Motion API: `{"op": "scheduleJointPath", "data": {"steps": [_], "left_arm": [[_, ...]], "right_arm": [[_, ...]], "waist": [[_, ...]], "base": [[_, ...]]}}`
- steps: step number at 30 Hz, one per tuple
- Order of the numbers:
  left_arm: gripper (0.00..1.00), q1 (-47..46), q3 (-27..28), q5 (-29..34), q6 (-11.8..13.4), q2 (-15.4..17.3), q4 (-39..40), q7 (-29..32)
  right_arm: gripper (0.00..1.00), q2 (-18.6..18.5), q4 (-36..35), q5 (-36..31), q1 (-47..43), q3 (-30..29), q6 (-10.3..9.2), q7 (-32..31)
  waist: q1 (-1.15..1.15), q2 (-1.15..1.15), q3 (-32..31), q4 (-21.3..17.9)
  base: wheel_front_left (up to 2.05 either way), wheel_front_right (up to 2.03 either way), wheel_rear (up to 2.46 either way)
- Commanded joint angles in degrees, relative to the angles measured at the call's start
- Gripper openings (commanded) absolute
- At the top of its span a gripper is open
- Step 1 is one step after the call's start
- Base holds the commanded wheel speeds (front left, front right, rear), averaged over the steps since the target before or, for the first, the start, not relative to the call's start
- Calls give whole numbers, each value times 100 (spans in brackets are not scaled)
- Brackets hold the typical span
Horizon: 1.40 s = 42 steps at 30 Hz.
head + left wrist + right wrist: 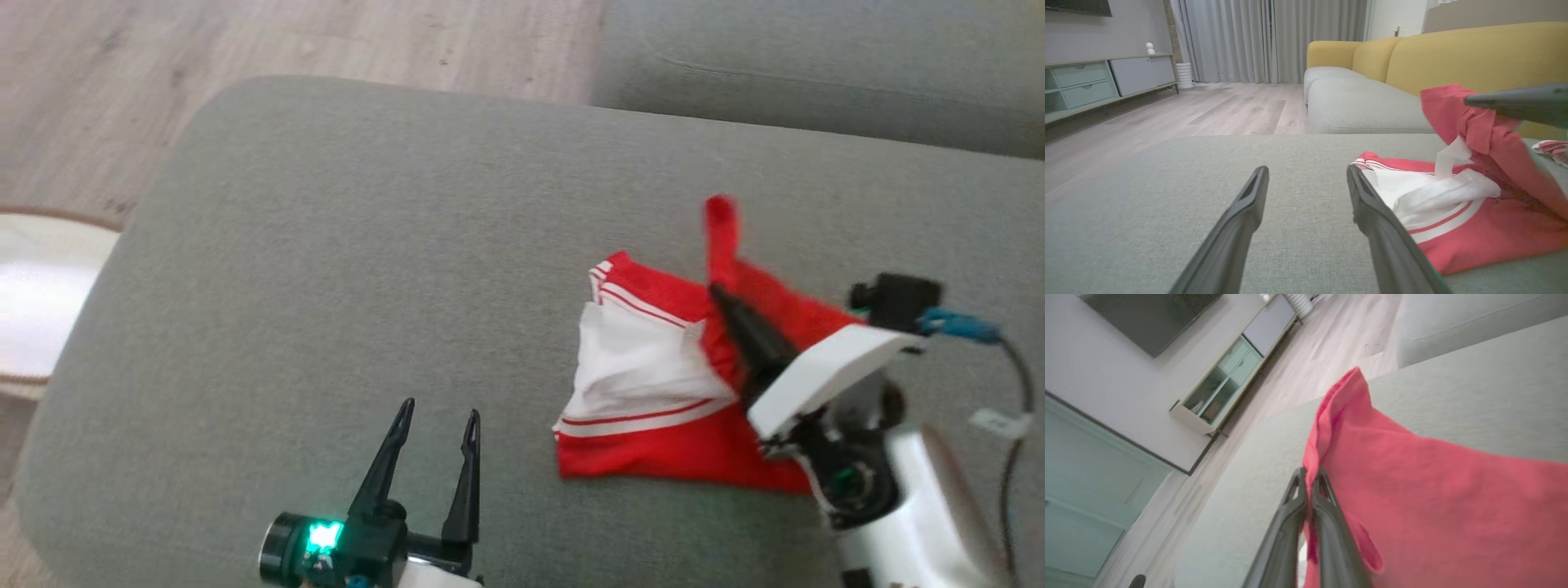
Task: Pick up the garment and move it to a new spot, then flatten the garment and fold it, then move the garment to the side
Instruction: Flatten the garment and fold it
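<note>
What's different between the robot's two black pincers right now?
The left gripper stands open, fingers spread apart; the right gripper is shut. The left gripper holds nothing, with bare grey cushion between its fingers; the right gripper pinches a fold of the red and white garment, and that fold is raised above the rest. Both have two long dark fingers.

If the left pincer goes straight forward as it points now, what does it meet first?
Probably the bare grey cushion; the red garment lies to the right of the open left pincer, but depth is unclear.
</note>
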State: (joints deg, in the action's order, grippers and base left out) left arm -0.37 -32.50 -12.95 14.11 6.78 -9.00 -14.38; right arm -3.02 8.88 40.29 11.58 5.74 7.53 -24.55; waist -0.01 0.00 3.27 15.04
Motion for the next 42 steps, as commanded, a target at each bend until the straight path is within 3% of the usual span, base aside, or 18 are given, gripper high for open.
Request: {"op": "scheduleJointPath", "data": {"steps": [1, 7, 8, 9, 10, 15, 19, 25, 29, 36, 42], "left_arm": [[100, -120, 227, 84, -18, -57, 151, -62], [100, -117, 263, 103, -77, -121, 109, -62], [100, -117, 272, 107, -80, -134, 107, -62], [100, -114, 280, 111, -84, -147, 104, -62], [100, -108, 291, 114, -85, -158, 101, -62], [100, -26, 396, 113, -67, -196, 105, -62], [100, 47, 545, 66, -67, -215, 189, -62], [100, 231, 830, -21, -53, -172, 259, -62], [100, 334, 971, -57, -42, -126, 318, -62], [100, 577, 1155, -117, -22, -86, 345, -62], [100, 924, 1337, -122, -28, -63, 303, -62]], "right_arm": [[0, 11, -64, 158, 302, 345, -4, 174], [0, 13, 604, 514, 586, 1050, -4, 561], [19, 13, 703, 559, 631, 1126, -4, 623], [64, 13, 791, 598, 673, 1198, -4, 678], [100, 13, 867, 630, 713, 1259, -4, 733], [100, 13, 951, 671, 833, 1377, -4, 973], [100, 2, 649, 180, 741, 1134, -4, 1230], [100, -346, -83, -593, 142, 858, -4, 1677], [100, -726, -387, -1049, -274, 821, -4, 2333], [100, -1118, -23, -1688, -1017, 808, -4, 3686], [100, -983, 355, -2257, -1631, 615, -4, 3946]], "waist": [[1, 0, 7, 189], [1, 0, 65, 424], [1, 0, 67, 445], [1, 0, 67, 460], [1, 0, 66, 466], [1, 0, -10, 348], [1, 0, -140, 90], [1, 0, -451, -442], [1, 0, -561, -772], [1, 0, -803, -1113], [1, 0, -992, -1213]], "base": [[0, 0, 0], [0, 0, 0], [0, 0, 0], [0, 0, 0], [0, 0, 0], [0, 0, 0], [0, 0, 0], [0, 0, 0], [0, 0, 0], [0, 0, 0], [0, 0, 0]]}}
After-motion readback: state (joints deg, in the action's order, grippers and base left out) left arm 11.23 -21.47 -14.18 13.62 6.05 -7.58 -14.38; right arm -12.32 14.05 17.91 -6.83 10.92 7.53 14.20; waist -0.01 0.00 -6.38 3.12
